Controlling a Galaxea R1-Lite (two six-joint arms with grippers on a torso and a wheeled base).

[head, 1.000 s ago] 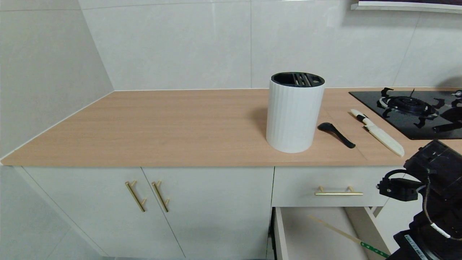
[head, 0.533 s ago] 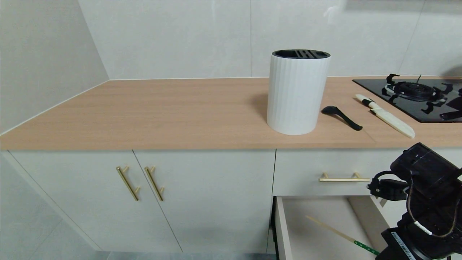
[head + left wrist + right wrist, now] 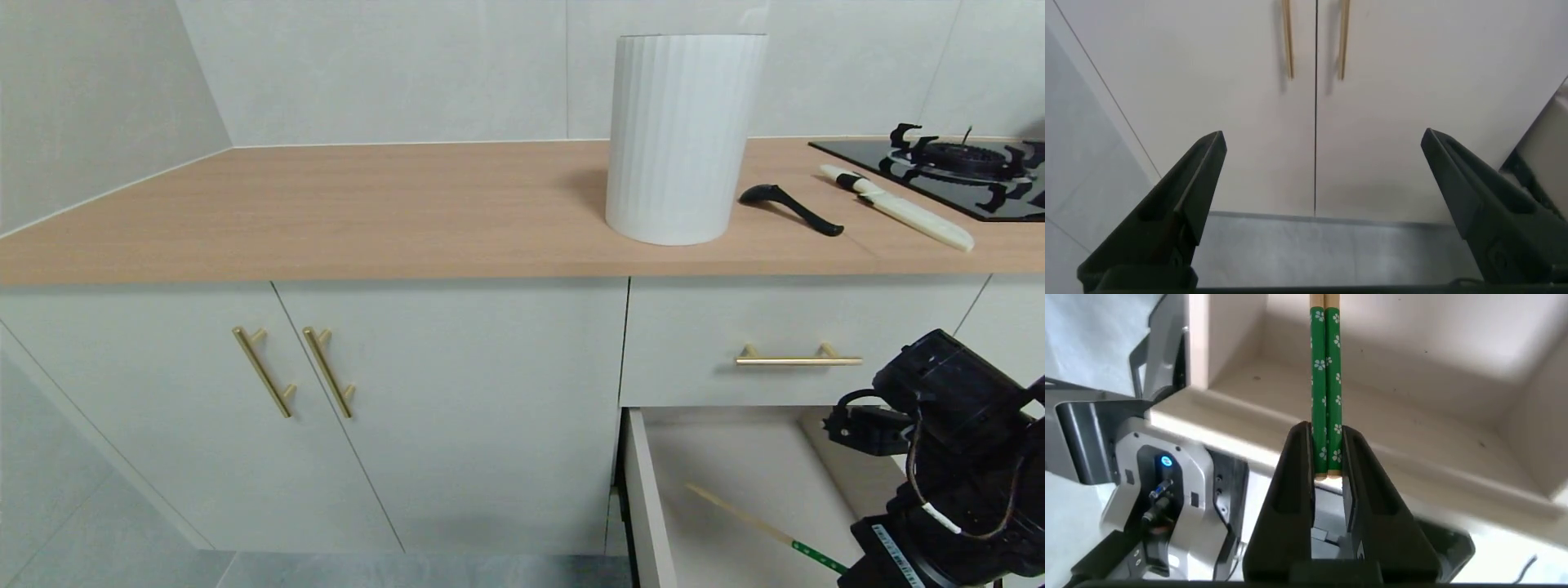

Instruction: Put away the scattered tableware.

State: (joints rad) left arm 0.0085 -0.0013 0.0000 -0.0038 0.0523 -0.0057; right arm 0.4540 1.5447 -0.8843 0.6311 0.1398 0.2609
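My right gripper [image 3: 1327, 457] is clamped on the green-tipped end of the pair of chopsticks [image 3: 1324, 367], jaws pinched on them side by side; their pale shafts slant out over the open drawer [image 3: 645, 482], and I cannot tell whether the far tips touch its floor.

My left gripper [image 3: 1323, 188] hangs with its fingers spread wide, holding nothing, facing the cabinet doors [image 3: 1315, 98].

Risks as I judge them:
- The grip sits at the very end of two thin sticks, so they could swing or one could slide out ahead of the other.
- Let go from a height, they may bounce and roll against the drawer wall or over the rim.
- If I drive lower, the tips could jam into the floor and lever out of the jaws.

On the counter [image 3: 367, 212] the black spoon [image 3: 788, 208] and the knife [image 3: 898, 214] lie just beside the white ribbed holder [image 3: 682, 139]; its top is above my head view's line of sight, so slotting the blade would be awkward.

Writing: none legible on the tableware; the chopsticks' green ends carry small white flower-like marks, no letters.
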